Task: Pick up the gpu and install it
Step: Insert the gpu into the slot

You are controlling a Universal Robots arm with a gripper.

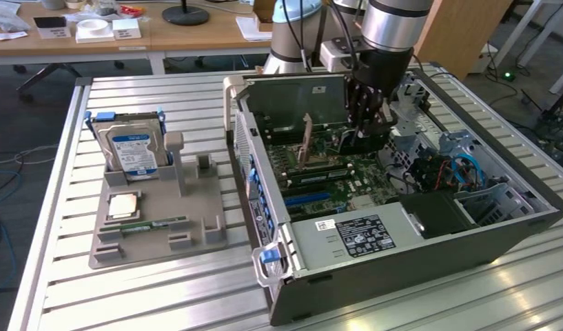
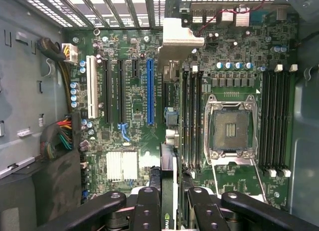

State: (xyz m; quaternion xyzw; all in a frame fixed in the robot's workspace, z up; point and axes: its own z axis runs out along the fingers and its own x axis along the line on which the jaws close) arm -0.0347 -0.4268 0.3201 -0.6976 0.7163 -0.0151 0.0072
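**Jaws** point(image 2: 169, 203): clenched on the gpu point(image 2: 170, 164). The card hangs edge-on inside the open computer case point(image 1: 419, 255), above the motherboard point(image 2: 124, 136). Its pale bracket point(image 2: 182, 37) is at the far end, toward the vented rear wall.

**Handling, as I judge it:** The card's edge runs just beside the long blue slot point(image 2: 150, 91), between it and the memory slots point(image 2: 192, 116), not over it.
- Bring the edge in line with the slot along its whole length.
- Keep the card upright.
- Let the bracket meet the rear opening.
- Press evenly, since a tilt could jam one end.

**Wrist view supplies:** how the card lies relative to the slot, and the open processor socket point(image 2: 230, 129) beyond the memory slots.

**Exterior view supplies:**
- Height: the jaws reach deep into the case, and the card looks not yet seated.
- Farther off on the slatted desk point(image 1: 125, 303), a grey tray point(image 1: 152, 241) carries an upright hard drive point(image 1: 132, 148) and a flat memory stick point(image 1: 154, 224).
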